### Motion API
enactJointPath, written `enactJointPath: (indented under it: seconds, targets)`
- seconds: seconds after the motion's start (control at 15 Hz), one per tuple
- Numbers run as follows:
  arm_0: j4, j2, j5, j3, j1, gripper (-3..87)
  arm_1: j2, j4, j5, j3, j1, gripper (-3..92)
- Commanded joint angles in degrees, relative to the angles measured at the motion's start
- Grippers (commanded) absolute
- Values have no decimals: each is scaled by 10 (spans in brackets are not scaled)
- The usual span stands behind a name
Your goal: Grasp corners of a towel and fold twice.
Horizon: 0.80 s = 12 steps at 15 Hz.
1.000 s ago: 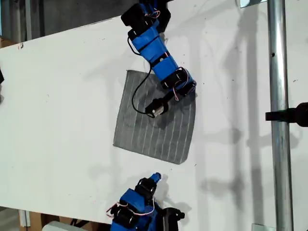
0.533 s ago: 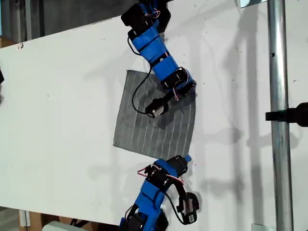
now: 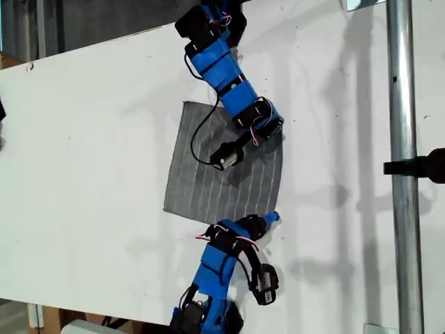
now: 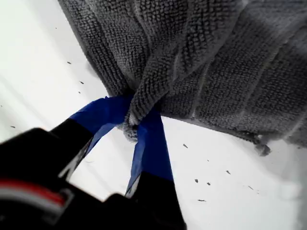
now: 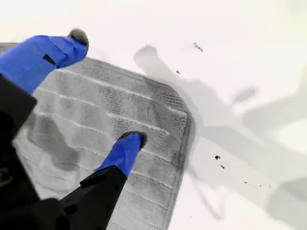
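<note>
**One corner pinched, one gripper spread over the cloth**

Exterior view: a white table (image 3: 90,139) fills the scene, with a dim room beyond its far edge and an upright metal pole (image 3: 402,174) on the exterior view's right, carrying a black clamp (image 3: 421,167). The towel (image 3: 208,188) lies flat between the two blue arms. My first gripper (image 3: 272,129) reaches in over the cloth's far side, and its arm covers part of that edge. A black cable (image 3: 198,139) loops across the fabric beside it. My second gripper (image 3: 268,221) comes in from the near side and hides the near corner beneath it. This view does not show how either pair of jaws stands.

First wrist view: here the grip is plain. My first gripper (image 4: 136,124) has its two blue-taped fingers drawn together on a bunched fold of the towel (image 4: 216,62), right at the cloth's edge. The fabric rises from the tips and spreads away ahead of them. Under the fingers the table (image 4: 48,72) is bare white, with a few dark specks (image 4: 196,181).

Second wrist view: my second gripper (image 5: 105,88) is spread wide and grasps nothing. One fingertip (image 5: 129,146) hovers above the towel (image 5: 144,110). The other is raised, at or just past the cloth's edge. One of the corners (image 5: 184,115) lies flat just ahead of the lower tip. Beyond it, soft arm shadows fall across the table (image 5: 216,38).
</note>
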<state>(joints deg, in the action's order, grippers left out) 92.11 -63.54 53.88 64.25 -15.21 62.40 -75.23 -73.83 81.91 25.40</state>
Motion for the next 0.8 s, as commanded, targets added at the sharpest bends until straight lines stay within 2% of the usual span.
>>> enactJointPath:
  seconds: [0.0, 0.53, 0.6, 0.73]
  targets:
    - [-44, -11, 13, 45, 26, 276, 23, -4, -4, -16, 6, -1]
    - [-166, -38, 83, 228, 31, 267, 25, -5, -10, -13, 16, -1]
    - [-197, -46, 91, 257, 27, 222, 25, -5, -13, -13, 18, -1]
    - [-213, -49, 105, 266, 28, -28, 25, -5, -13, -14, 17, -1]
